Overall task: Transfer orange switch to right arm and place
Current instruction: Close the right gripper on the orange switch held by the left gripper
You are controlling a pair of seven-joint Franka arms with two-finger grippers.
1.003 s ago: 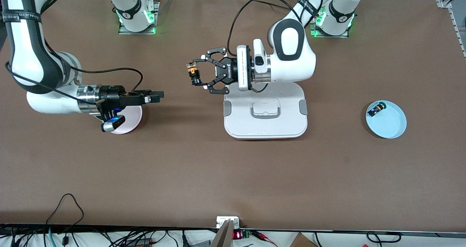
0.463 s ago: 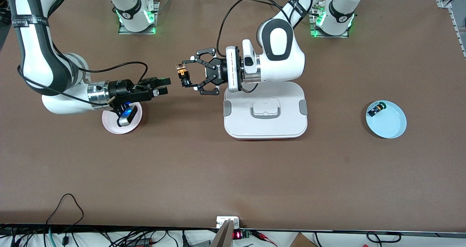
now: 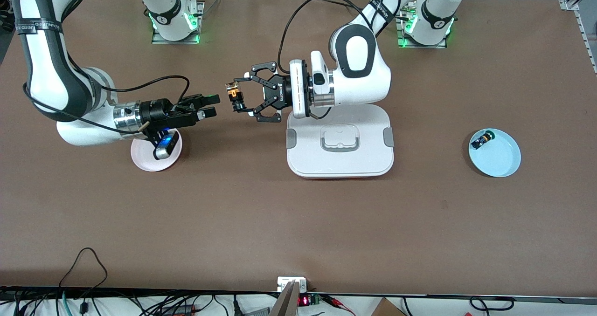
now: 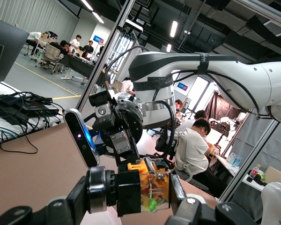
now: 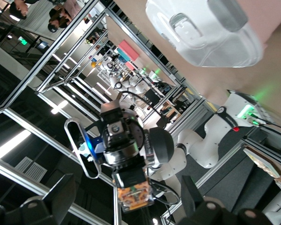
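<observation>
The orange switch (image 3: 233, 95) hangs in the air, pinched at its two ends by my left gripper (image 3: 235, 97), the spread linkage claw, which is shut on it. In the left wrist view the switch (image 4: 141, 188) fills the space between the claw's pads (image 4: 189, 206). My right gripper (image 3: 211, 106), slim and black, is open and points at the switch, a small gap short of it. In the right wrist view the switch (image 5: 134, 196) shows straight ahead between the spread fingers (image 5: 62, 193) of my right gripper (image 5: 125, 186). Both grippers hover over the table.
A pink plate (image 3: 141, 160) lies under my right wrist. A white lidded box (image 3: 339, 162) sits under the left forearm and shows as (image 5: 201, 33) in the right wrist view. A light blue plate (image 3: 501, 160) toward the left arm's end holds a small blue-and-black part (image 3: 480, 140).
My left gripper has carried the switch toward the right arm's end. My right gripper has turned and closed in on the switch. Little has moved in the last half second.
</observation>
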